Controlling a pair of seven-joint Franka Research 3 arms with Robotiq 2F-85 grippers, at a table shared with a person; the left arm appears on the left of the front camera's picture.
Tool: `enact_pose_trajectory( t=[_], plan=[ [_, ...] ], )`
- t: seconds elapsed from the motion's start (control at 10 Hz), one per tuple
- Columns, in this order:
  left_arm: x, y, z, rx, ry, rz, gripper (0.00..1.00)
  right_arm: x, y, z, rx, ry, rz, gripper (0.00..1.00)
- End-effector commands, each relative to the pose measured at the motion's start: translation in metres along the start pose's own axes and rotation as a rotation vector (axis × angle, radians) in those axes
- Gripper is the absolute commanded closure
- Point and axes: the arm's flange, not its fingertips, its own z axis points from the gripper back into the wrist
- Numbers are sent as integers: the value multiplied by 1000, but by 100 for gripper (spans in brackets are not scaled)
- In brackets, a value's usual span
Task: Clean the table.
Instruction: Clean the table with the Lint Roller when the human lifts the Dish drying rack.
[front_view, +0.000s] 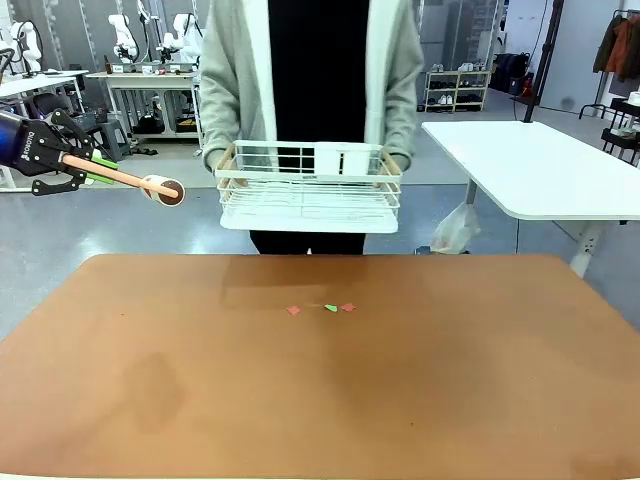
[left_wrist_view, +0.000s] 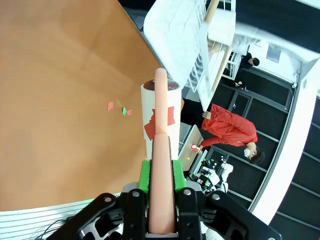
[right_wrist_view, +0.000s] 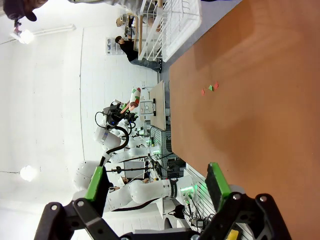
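Nearest up: the table (front_view: 320, 400), matte terracotta top with rounded far corners, sprawled across the near half of the front view. Looks a bit blotchy around 8 o'clock, with faint darker patches. Right gripper (right_wrist_view: 156, 182) with jaws spread wide, gripping nothing. A touch past centre toward 12: three little paper scraps (front_view: 322, 308), red, green, red, in a tight row. Out at 10 o'clock, off the far-left corner and up in the air: left gripper (front_view: 97, 172) clamped tight on the peach handle of a lint roller (front_view: 165, 190), white roll with red bits stuck to it. Some pale print on that gripper's black body, too small to read. At 12, past the far edge: person holding a white wire basket (front_view: 308, 185) in both hands, with two white cup-like holders in it and no legible text. At 2 o'clock, a white-topped table (front_view: 540, 165). Grey floor, with benches and shelving further back.
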Motion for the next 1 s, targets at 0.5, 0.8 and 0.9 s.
enact_pose_trajectory(
  t=[0.5, 0.8, 0.9],
  plan=[
    [10, -46, -5, 250, 40, -234, 79, -2, 2, 0, 8, 0, 2, 0],
    [39, -92, -70, 607, 181, -448, 79, -2, 2, 0, 8, 0, 2, 0],
    [50, -89, -97, 646, 281, -528, 79, -2, 2, 0, 8, 0, 2, 0]
  ],
)
